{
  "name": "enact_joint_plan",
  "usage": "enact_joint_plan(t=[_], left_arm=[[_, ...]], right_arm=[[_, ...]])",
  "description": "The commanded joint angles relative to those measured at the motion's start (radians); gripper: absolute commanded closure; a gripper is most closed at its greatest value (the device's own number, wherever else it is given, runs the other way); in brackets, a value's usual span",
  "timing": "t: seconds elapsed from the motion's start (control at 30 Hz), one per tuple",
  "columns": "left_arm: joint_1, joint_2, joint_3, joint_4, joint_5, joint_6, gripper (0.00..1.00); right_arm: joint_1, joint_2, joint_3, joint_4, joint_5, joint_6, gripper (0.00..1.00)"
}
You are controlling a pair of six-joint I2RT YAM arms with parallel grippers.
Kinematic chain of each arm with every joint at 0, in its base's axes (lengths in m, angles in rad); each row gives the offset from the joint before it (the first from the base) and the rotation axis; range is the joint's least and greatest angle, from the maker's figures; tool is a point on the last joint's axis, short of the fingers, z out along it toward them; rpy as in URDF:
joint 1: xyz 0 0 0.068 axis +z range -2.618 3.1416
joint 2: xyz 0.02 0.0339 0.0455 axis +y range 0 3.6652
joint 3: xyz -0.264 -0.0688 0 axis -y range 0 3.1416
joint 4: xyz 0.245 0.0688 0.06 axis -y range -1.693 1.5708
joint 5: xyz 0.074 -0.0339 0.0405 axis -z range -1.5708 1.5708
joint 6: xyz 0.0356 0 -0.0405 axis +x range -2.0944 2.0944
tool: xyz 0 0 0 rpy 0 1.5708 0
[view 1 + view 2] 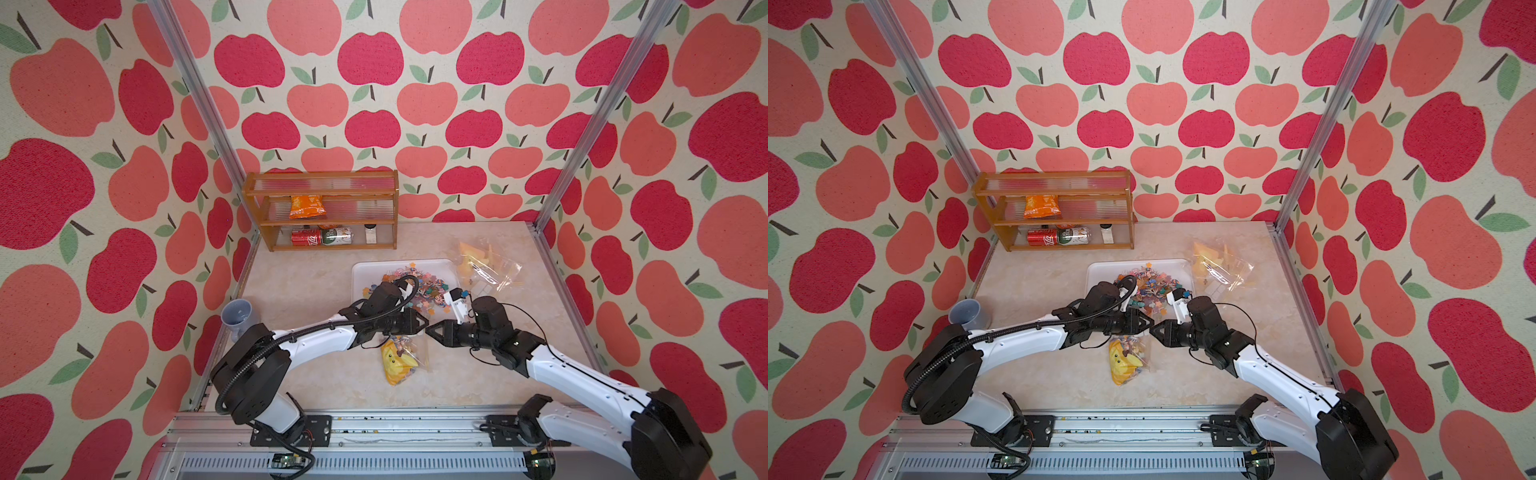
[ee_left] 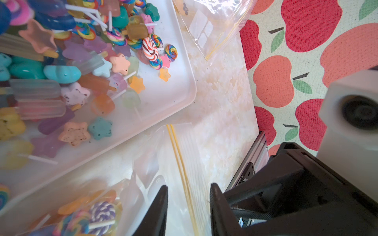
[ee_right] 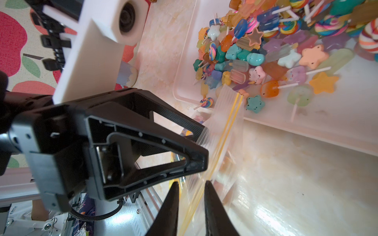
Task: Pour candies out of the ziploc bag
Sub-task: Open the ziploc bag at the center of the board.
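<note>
While most of the candies (image 1: 409,286) sat heaped in the white tray (image 1: 361,272) around the middle of the counter (image 1: 307,291), a handful of swirly lollipops and stars were inside the ziploc bag (image 1: 401,359). It was just on the near side of the tray, sharing space with a yellow thing (image 1: 395,365) that had a little face on it. In the wrist views the bag's zip strip (image 3: 229,122) reached up over the tray's near rim.

The left pincer (image 2: 188,189) and the right pincer (image 3: 191,183) met tip to tip right above the bag. Each had its prongs standing a bit apart with the zip strip running between them. Honestly couldn't tell if either one was actually pinching the plastic or just straddling it.

Further out, a second clear bag (image 1: 488,270) lay just to the right of the tray, toward the far side. A wooden shelf (image 1: 320,193) stood at the far left holding an orange snack packet (image 1: 306,207), with cans (image 1: 322,237) on the level below. A grey cup (image 1: 237,318) sat at the left edge.
</note>
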Motion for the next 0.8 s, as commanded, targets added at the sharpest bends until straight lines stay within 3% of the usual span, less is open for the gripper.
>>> enact_joint_plan(t=[0.0,0.77], left_arm=[[0.0,0.005,-0.004,0.009,0.009,0.003,0.67],[0.001,0.0,-0.004,0.002,0.009,0.005,0.67]], right_arm=[[0.009,0.013,0.028,-0.03,0.02,-0.025,0.76],[0.022,0.044,0.02,-0.037,0.056,-0.035,0.78]])
